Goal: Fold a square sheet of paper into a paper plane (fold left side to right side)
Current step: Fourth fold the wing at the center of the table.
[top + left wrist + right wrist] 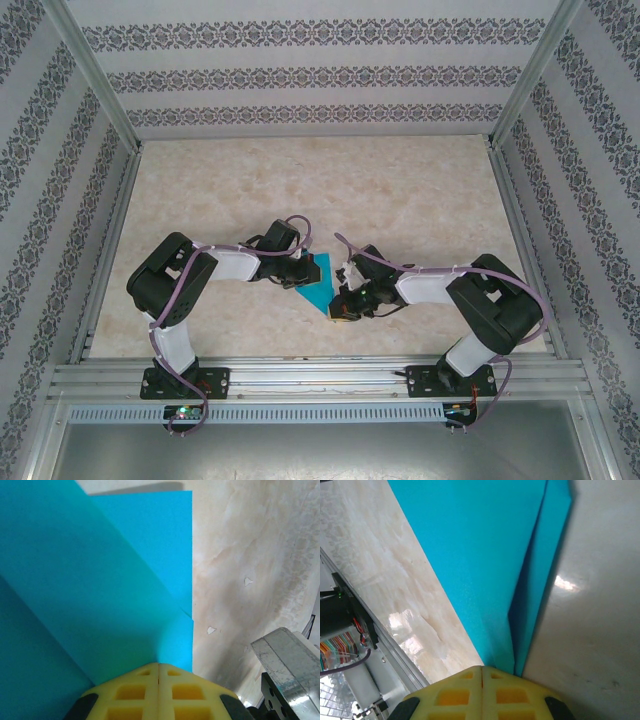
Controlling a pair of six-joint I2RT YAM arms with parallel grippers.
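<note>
Square sheet of paper (315,288) is folded with diagonal flaps; lies flat on the table (400,190) between the two arms, near the front edge; long axis roughly near-to-far, narrower end toward the bases (tip partly hidden); left gripper (159,672) pressed together, tips on the paper's left side; right gripper (481,674) likewise closed, touching the folded right edge.

From above, the left gripper (301,272) covers the left edge of the paper (320,287) and the right gripper (342,306) its near corner; its creases are too small to tell. Both wrist views cut the paper off at the top.
</note>
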